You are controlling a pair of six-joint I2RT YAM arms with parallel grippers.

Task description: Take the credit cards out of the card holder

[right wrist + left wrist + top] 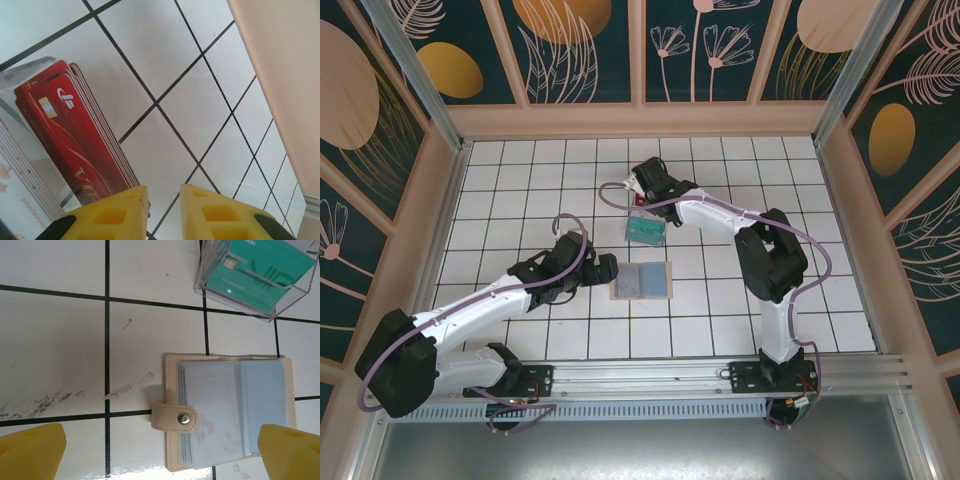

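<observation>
From above, the card holder (642, 281) lies open and flat on the white tiled table (520, 180), near the middle. The left pincer (608, 272) sits just beside its left edge, and a clear box (646, 231) stands one tile farther back. The right pincer (640, 196) hovers at the far side of that box; at this size its jaws cannot be read. In the left wrist view, the card holder (230, 410) shows two pale grey-blue panels inside a tan border, with a snap tab (175, 416) sticking out to the left. Whether any card sits in its sleeves I cannot tell. The left pincer's yellow fingertips (31, 450) stand at the two bottom corners, spread wide with nothing between them. The clear box (210, 287) at the top right holds a teal card (255, 275). In the right wrist view, a stack of red cards (70, 140) leans on edge inside the clear box, with whitish cards (20, 190) beside it. The right pincer (164, 210) has its jaws a narrow slit apart, bare tile showing between them and no card gripped.
</observation>
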